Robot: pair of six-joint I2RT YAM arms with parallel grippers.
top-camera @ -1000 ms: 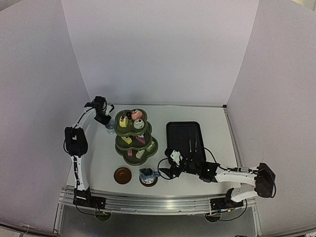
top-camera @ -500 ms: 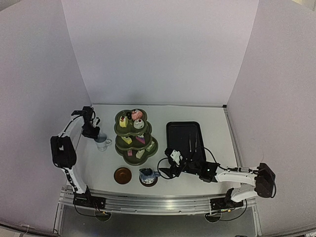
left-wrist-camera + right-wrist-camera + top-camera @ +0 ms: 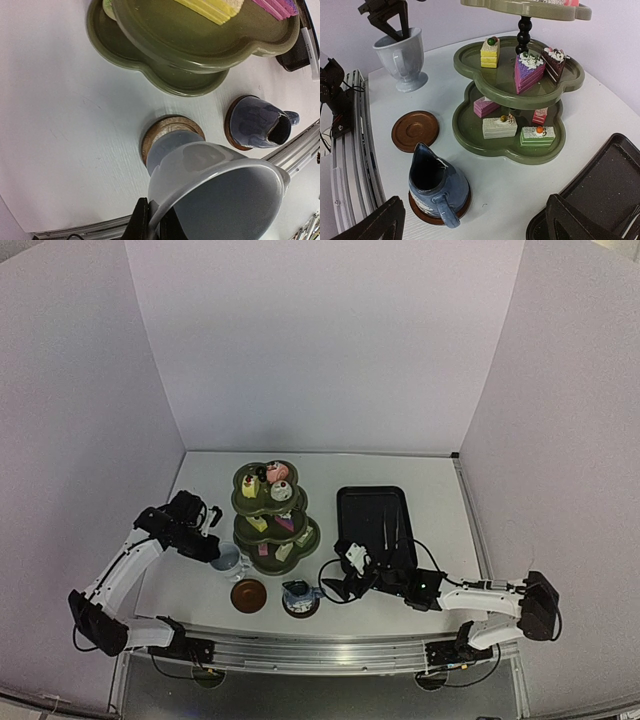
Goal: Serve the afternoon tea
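Front-left of stand | cup clamped by left end effector | right end effector held wide beside jug

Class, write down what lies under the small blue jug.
A round brown coaster: only its rim shows around the base of the small blue jug. The coaster's middle is covered by the jug.
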